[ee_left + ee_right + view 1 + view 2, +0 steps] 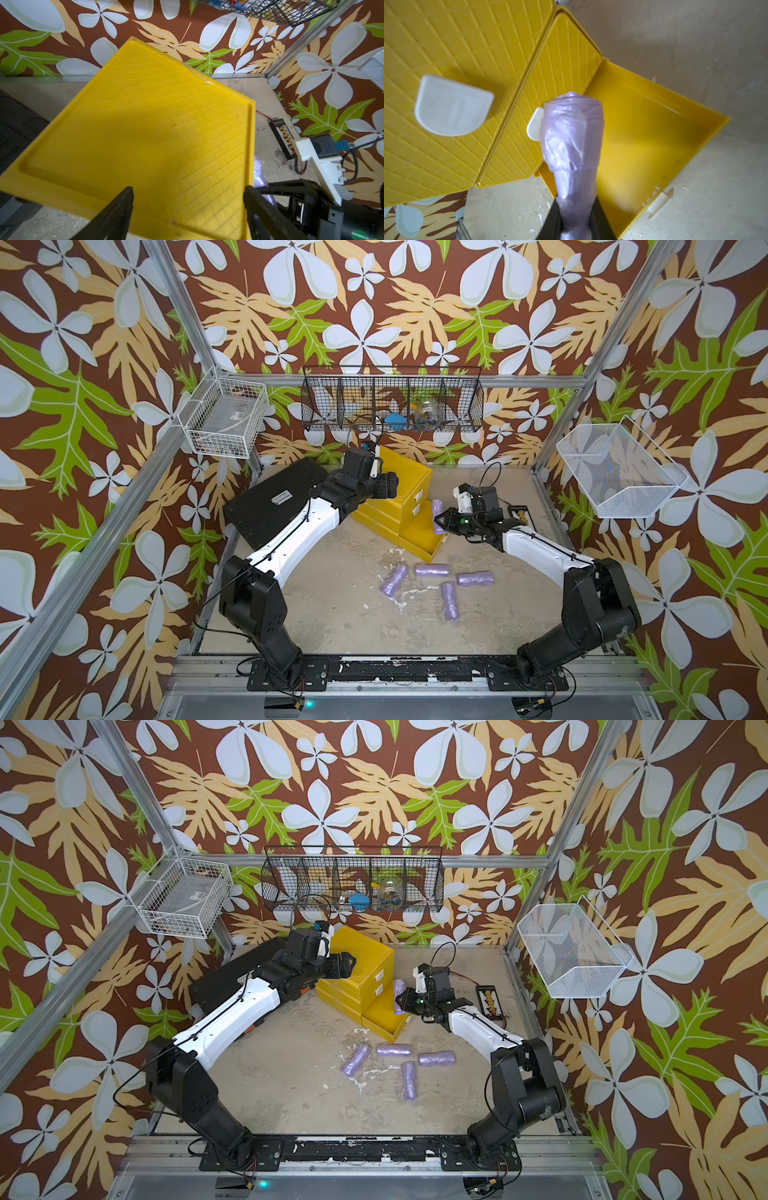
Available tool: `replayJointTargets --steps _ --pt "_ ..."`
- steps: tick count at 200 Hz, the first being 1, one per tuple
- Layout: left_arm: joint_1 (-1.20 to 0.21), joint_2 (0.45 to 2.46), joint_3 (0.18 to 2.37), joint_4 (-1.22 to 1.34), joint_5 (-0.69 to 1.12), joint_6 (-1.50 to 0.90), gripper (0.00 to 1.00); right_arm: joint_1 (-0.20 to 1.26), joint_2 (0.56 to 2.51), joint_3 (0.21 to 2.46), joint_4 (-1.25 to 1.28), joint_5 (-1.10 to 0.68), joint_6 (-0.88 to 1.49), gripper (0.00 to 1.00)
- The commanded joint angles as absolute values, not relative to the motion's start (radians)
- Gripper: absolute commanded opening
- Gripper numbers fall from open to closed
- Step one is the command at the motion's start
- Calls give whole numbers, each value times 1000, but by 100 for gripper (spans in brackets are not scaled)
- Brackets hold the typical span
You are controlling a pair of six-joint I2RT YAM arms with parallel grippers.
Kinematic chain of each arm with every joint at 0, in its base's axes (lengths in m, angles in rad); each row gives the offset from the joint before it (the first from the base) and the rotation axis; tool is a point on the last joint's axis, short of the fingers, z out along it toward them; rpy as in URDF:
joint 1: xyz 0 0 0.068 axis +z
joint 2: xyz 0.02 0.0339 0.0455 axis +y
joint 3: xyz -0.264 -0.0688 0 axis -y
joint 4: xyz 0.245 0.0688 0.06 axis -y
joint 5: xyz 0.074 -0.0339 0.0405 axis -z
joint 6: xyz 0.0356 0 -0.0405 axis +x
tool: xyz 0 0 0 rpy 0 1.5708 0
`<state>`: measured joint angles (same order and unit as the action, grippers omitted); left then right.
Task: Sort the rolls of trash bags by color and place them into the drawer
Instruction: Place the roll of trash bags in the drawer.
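My right gripper (575, 205) is shut on a lilac roll of trash bags (571, 141), which sticks out past the fingertips. In both top views this roll (437, 510) (400, 988) hangs over the right edge of the pulled-out bottom drawer (419, 537) of the yellow drawer cabinet (409, 481). The drawer floor (643, 145) looks bare. Several more lilac rolls (432, 571) lie on the table in front of the drawer. My left gripper (189, 189) is open with nothing between its fingers, just above the cabinet's ribbed top (158, 116).
The two upper drawers are closed and have white handles (452, 106). A black slatted panel (274, 502) lies left of the cabinet. A small black connector board (521, 514) with wires sits at the right. Wire baskets (390, 402) hang on the walls.
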<state>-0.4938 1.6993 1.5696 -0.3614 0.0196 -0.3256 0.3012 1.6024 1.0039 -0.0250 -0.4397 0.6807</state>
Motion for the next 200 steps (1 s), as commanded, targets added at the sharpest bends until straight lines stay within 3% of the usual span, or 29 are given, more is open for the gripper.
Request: replayJointTargets --steps 1,88,200 --pt "-494 1741 1591 -394 -3 -292 84 306 1629 995 90 -470 786 21" --pt "-494 1743 1506 -362 18 -312 82 310 1606 979 50 -461 707 52" --pt "-494 1738 1522 -348 48 -325 82 310 1187 748 -252 -356 492 53"
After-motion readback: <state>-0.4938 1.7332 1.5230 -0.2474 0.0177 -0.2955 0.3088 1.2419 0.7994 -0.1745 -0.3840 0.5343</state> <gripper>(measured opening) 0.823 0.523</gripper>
